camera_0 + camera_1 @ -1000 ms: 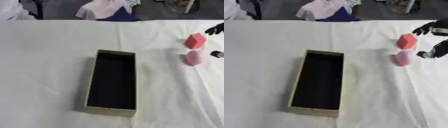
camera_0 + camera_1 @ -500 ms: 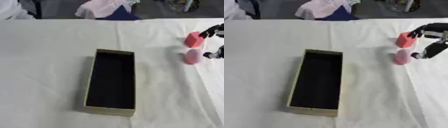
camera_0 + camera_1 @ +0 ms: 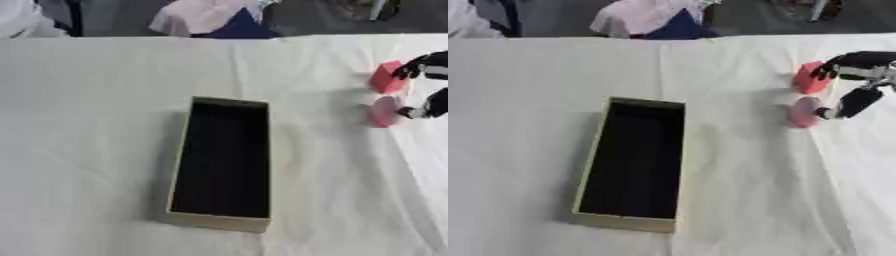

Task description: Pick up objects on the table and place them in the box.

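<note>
Right hand point(image 3: 856, 80) in from the right edge of the counter point(image 3: 527, 80), fingers spread apart, nothing clamped. Upper fingers point(image 3: 833, 64) at the top right of the red block point(image 3: 808, 78), looks like contact but can't confirm; thumb tip point(image 3: 826, 113) touching or just beside the right side of the pink rounded object point(image 3: 802, 112). Both objects sit on the white cloth, red block just behind the pink one, well apart from the box point(image 3: 631, 162) and to its right. Box is long, open-topped, tan walls, dark inside, nothing visible in it, lying lengthwise near counter centre with its long axis running away from the camera, slightly skewed. Left hand not visible in either view. Cloth has light creases around the box
</note>
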### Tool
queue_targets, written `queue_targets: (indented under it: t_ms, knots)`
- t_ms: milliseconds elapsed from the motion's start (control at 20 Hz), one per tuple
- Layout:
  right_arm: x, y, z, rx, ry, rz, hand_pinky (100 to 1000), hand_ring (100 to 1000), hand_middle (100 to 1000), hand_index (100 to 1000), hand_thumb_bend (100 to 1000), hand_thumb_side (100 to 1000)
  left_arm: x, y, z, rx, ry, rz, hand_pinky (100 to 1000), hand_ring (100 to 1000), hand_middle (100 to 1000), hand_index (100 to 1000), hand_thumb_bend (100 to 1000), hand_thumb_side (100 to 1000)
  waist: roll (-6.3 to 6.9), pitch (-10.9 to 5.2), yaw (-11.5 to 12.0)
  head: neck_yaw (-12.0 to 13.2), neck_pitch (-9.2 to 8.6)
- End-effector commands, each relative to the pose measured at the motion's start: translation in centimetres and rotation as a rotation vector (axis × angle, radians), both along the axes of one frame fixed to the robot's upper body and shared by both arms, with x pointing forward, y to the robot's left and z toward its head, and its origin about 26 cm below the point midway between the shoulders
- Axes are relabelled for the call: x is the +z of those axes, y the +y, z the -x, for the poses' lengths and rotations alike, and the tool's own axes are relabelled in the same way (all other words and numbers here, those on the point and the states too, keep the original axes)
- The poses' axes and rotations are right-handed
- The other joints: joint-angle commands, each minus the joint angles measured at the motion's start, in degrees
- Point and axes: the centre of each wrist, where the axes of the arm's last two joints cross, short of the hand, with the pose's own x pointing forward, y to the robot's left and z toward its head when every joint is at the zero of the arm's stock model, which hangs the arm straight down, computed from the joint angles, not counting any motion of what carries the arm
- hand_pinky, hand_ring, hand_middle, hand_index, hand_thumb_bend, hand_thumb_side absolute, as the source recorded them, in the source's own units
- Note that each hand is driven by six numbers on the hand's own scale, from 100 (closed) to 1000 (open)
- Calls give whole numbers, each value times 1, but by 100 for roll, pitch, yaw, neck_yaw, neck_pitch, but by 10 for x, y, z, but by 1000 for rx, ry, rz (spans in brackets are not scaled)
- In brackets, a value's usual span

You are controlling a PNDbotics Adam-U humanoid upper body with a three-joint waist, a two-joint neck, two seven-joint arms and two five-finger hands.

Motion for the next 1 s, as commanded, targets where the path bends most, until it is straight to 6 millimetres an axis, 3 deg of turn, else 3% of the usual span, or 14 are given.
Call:
queue_targets:
  t_ms: [50,500,550,650,1000]
  knots:
    - [12,-6,0,-9,-17,22,840,857,810,926,326,347,9,0,1,-9,-27,-18,761,827,793,943,317,1000,8,-62,-4,-22,-12]
    - [6,-8,-2,-30,6,5,831,840,770,897,322,326,8,-1,1,-12,-27,-15,761,827,793,944,317,1000,18,-44,-9,-36,-19]
    - [7,-7,-2,-28,2,2,808,809,613,792,342,288,8,-1,1,-11,-27,-14,761,828,795,944,317,1000,19,-44,-10,-32,-13]
    - [11,-5,-1,-14,-36,-19,793,780,544,725,347,249,8,-1,2,-9,-27,-12,761,829,795,944,317,1000,21,-41,-18,-13,-1]
    - [5,-3,-1,13,-104,-85,756,697,537,708,267,100,7,-1,2,-10,-27,-8,761,831,795,944,318,1000,17,-45,-17,114,199]
